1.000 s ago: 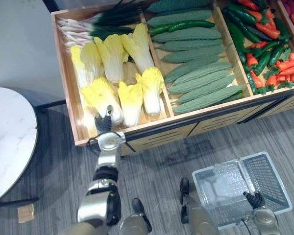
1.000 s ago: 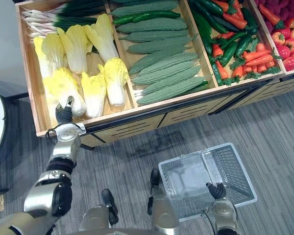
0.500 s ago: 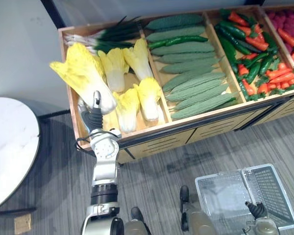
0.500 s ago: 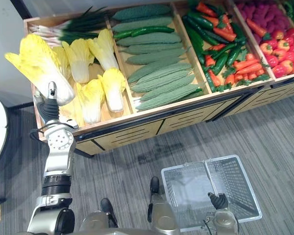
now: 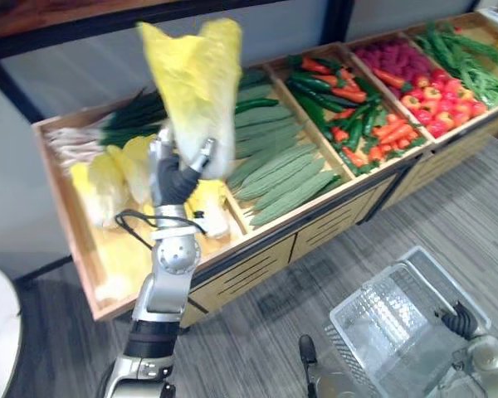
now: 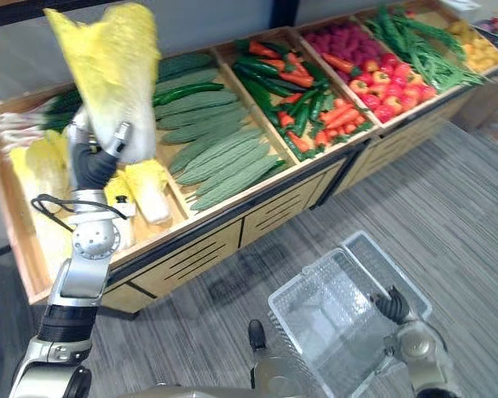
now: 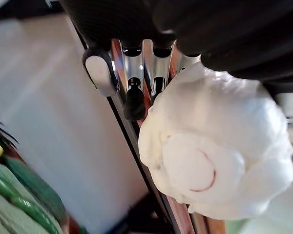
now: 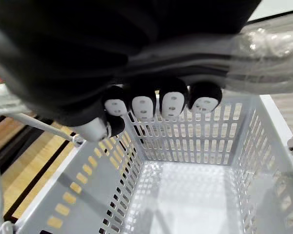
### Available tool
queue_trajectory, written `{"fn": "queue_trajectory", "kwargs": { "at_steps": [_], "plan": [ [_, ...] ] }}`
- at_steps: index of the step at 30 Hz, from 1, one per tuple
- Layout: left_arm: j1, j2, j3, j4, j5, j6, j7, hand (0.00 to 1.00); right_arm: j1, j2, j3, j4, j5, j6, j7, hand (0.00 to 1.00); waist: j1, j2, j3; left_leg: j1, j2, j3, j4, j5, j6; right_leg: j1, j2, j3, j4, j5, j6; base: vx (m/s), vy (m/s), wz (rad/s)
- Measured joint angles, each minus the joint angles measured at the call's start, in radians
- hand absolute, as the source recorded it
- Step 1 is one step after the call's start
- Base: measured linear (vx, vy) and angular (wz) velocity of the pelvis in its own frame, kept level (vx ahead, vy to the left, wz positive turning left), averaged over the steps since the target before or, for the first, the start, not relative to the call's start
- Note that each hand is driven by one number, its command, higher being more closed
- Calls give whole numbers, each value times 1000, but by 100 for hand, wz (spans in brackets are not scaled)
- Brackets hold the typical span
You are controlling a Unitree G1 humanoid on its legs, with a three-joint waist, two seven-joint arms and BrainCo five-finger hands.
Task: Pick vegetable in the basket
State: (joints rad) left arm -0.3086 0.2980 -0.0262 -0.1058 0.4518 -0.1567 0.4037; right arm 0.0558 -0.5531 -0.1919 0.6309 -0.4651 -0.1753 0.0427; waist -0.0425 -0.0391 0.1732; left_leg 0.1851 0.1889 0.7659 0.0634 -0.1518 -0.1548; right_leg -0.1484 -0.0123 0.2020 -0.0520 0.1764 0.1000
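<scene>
- Chinese cabbage (image 5: 195, 79): held high in the air above the wooden display stand (image 5: 257, 249), yellow leaves upward, white base (image 7: 215, 151) down in the hand. I see it clear of the other cabbages (image 5: 108, 178) lying in the stand's leftmost compartment.
- Left hand (image 5: 176, 178): fingers (image 7: 133, 100) and thumb clamped round the cabbage's base.
- Basket (image 6: 324, 307): pale mesh, low on the robot's right, well apart from the cabbage.
- Right hand (image 6: 394, 305): fingers (image 8: 158, 103) curled round the basket's handle (image 8: 268, 39).
- Stand: 1 compartment of ridged green gourds (image 5: 290, 170) beside the cabbages, then red and green peppers (image 5: 357, 116).
</scene>
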Motion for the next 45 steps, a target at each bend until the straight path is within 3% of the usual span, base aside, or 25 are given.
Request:
{"fn": "queue_trajectory", "kwargs": {
  "at_steps": [7, 11, 15, 21, 27, 29, 36, 45],
  "plan": [
    [4, 35, -149, 1, -16, -79, -115, 100, -110, -116, 218, -153, 13, -24, 62, 100, -7, 3, -2, 61, 31, 200, 103, -87, -24, -14, 65, 179, 0, 29, 14, -42, -18, -81],
    [-1, 39, -249, 1, -19, -101, -176, 100, -113, -192, 262, -273, 45, -44, 85, 100, -9, 33, -26, 80, 52, 289, 150, -118, -41, -27, 98, 243, 0, 38, 16, -14, -25, -55],
    [-25, 78, -352, -16, -93, -131, -232, 100, -120, -259, 306, -339, 96, -49, 101, 100, -10, 62, -48, 98, 77, 340, 176, -133, -59, -26, 125, 272, 1, 42, 13, 2, -22, -30],
    [-68, 130, -507, -27, -98, -210, -291, 100, -163, -348, 426, -398, 122, -81, 121, 100, -28, 80, -62, 101, 104, 374, 220, -151, -68, -32, 147, 296, 2, 43, 11, -17, -41, -16],
    [-72, 159, -635, -6, -98, -234, -345, 100, -205, -404, 476, -441, 191, -97, 125, 100, -42, 92, -77, 116, 118, 427, 245, -162, -80, -41, 174, 338, 3, 50, 12, 12, -27, -27],
    [-76, 165, -665, 6, -98, -234, -361, 100, -231, -422, 495, -456, 209, -95, 149, 100, -61, 98, -84, 116, 120, 437, 250, -164, -83, -46, 180, 347, 3, 51, 12, 24, -29, -14],
    [-88, 189, -764, 47, -95, -244, -403, 100, -258, -441, 537, -504, 272, -96, 167, 100, -69, 99, -102, 129, 119, 473, 254, -166, -86, -57, 193, 375, 5, 62, 8, 14, -24, -15],
    [-99, 185, -847, 159, -70, -263, -411, 100, -272, -458, 587, -531, 288, -99, 188, 100, -93, 95, -120, 130, 118, 480, 254, -167, -87, -57, 194, 378, 6, 62, 9, 1, -8, -2]
  ]
}}
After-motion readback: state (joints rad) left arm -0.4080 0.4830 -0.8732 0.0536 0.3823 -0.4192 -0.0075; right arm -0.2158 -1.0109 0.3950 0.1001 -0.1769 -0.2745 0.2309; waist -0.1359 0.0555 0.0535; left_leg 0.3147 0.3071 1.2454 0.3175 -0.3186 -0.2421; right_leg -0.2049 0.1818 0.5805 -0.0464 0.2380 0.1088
